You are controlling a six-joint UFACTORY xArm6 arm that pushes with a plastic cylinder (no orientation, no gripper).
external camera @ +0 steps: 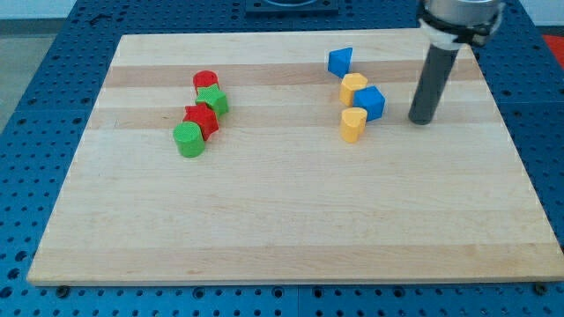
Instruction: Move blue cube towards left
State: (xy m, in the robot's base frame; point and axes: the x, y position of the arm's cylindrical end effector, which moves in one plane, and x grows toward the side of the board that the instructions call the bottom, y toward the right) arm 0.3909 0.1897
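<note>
The wooden board [291, 229] lies across the whole view; my rod has no jaws to speak of, only a blunt end, and my tip [421, 120] rests on bare wood to the view's right of the blue cube [369, 103], apart from it with a clear gap between.

The blue cube sits in the right-hand cluster, touching the yellow hexagonal block [354, 88] on its upper left, with the yellow heart-shaped block [353, 124] just beside its lower left and the blue triangular block [340, 61] a little above.

The main risk, as I judge it, is that a push leftward drags both yellow blocks along, since they stand directly in the cube's way; an off-centre contact would likely spin the cube, and it could slip past my tip.

The far cluster at the view's left, red cylinder [205, 80], green star [212, 99], red star [201, 118], green cylinder [188, 139], lies well apart and seems safe unless the push runs long.
</note>
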